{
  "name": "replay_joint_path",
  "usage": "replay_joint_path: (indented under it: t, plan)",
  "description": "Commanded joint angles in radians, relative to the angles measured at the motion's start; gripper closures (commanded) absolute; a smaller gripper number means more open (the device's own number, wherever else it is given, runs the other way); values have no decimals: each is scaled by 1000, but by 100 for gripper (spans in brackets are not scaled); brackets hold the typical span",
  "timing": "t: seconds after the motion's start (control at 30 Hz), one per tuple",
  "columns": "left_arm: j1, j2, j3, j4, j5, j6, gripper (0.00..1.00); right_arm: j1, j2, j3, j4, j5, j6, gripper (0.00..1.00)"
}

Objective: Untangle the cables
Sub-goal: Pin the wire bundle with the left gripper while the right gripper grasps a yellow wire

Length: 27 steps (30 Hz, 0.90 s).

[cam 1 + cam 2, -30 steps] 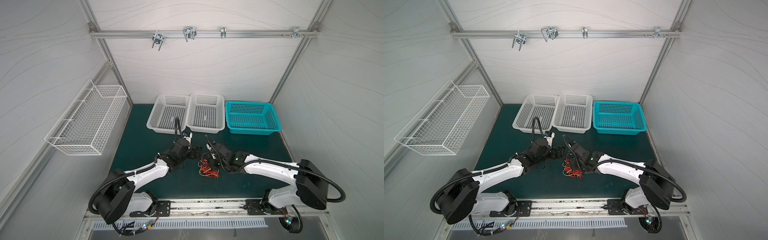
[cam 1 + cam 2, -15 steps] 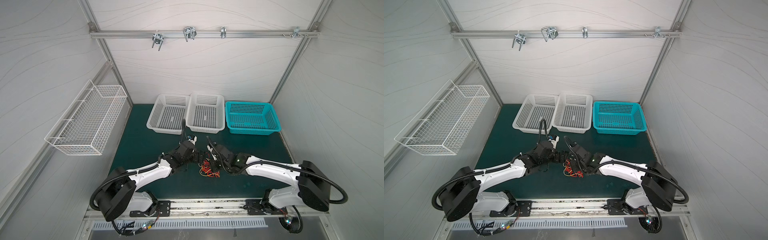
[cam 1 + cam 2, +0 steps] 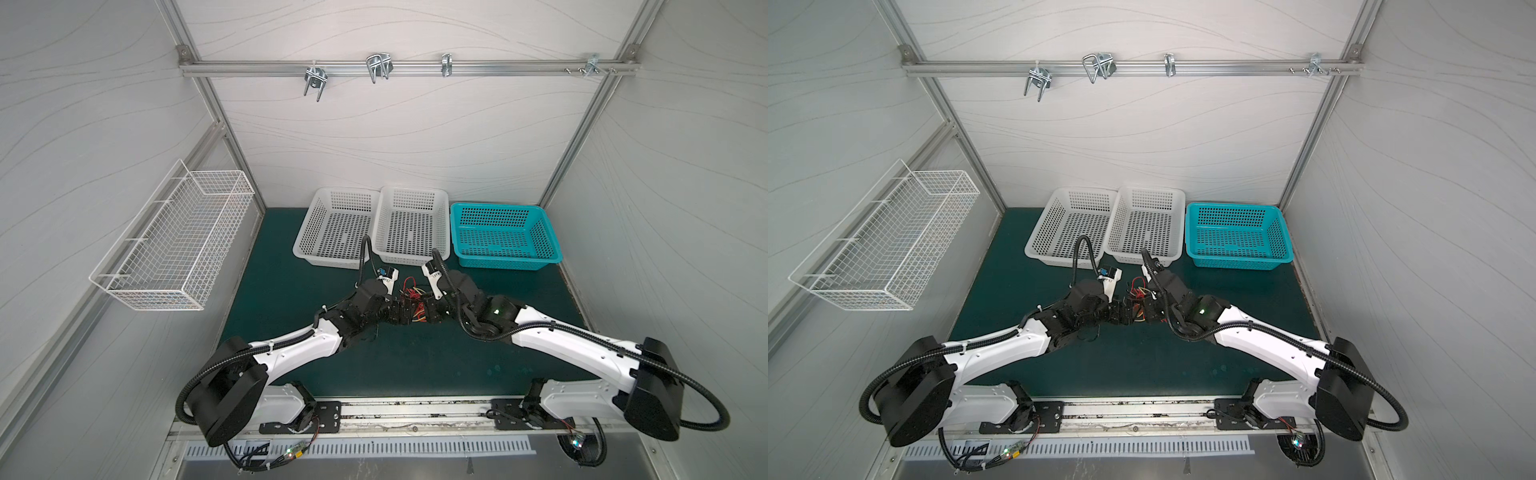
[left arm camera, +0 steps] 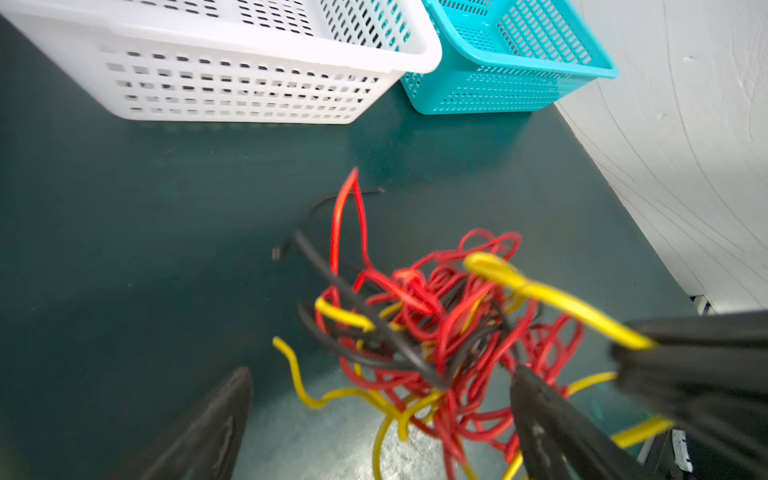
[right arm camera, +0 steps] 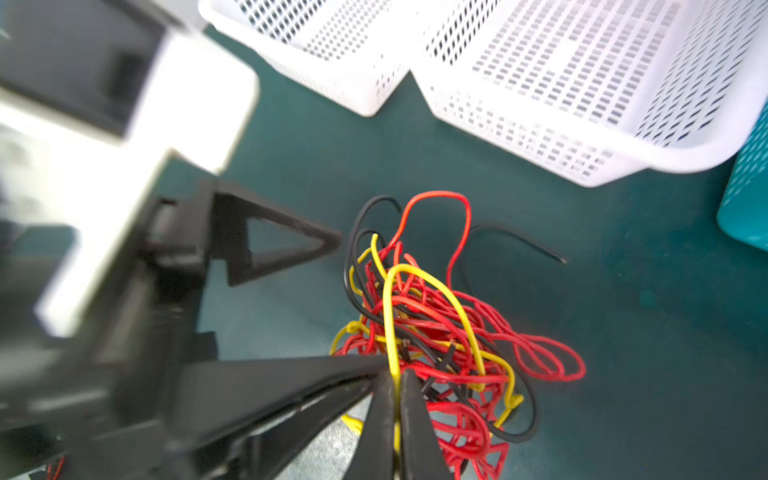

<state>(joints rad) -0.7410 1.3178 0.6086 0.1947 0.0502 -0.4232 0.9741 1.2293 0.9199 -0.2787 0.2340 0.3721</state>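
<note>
The cables (image 3: 415, 297) (image 3: 1139, 300) are a tangle of thin red, yellow and black wires on the green mat, between my two grippers. In the right wrist view my right gripper (image 5: 395, 374) is shut on a yellow cable (image 5: 388, 316) that loops up out of the tangle (image 5: 449, 332). In the left wrist view my left gripper (image 4: 382, 374) stands wide open, with its fingers (image 4: 220, 415) on either side of the near part of the tangle (image 4: 436, 324). In both top views the left gripper (image 3: 400, 313) and the right gripper (image 3: 429, 311) nearly meet.
Two white baskets (image 3: 324, 261) (image 3: 409, 261) and a teal basket (image 3: 507, 262) stand in a row at the back of the mat, just beyond the cables. A white wire basket (image 3: 174, 241) hangs on the left wall. A black cable end (image 5: 540, 249) trails toward the baskets.
My right gripper has shut on the yellow cable. The left gripper has moved right, up to the tangle. The tangle has shifted toward the baskets.
</note>
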Motion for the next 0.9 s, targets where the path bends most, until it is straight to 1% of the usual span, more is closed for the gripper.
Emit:
replay_joint_path:
  t: [0.0,0.13,0.27,0.4,0.47,0.5,0.6,0.63,0.77,0.87]
  plan:
    - [-6,45,41,78,17,18,3,-11,-40,44,26,-6,-33,100]
    - [-5,109,76,87,-14,27,4,-15,-50,78,22,-33,-54,100]
    - [-6,174,120,87,-27,22,15,-24,-60,76,32,-42,-56,100]
    - [-6,208,126,137,-7,1,43,-48,-79,52,33,-19,-26,100]
    - [-6,211,125,150,0,-3,55,-64,-98,32,35,-3,-6,100]
    - [-6,213,126,147,-1,-2,62,-75,-112,19,38,4,5,100]
    - [-5,215,139,97,-33,-2,94,-109,-156,-18,54,10,31,100]
    - [-5,218,148,75,-46,-2,100,-122,-171,-29,60,11,40,100]
    - [-6,228,163,36,-71,-16,100,-158,-218,-58,67,5,46,100]
    - [-6,230,160,22,-120,-33,100,-178,-241,-61,51,12,33,100]
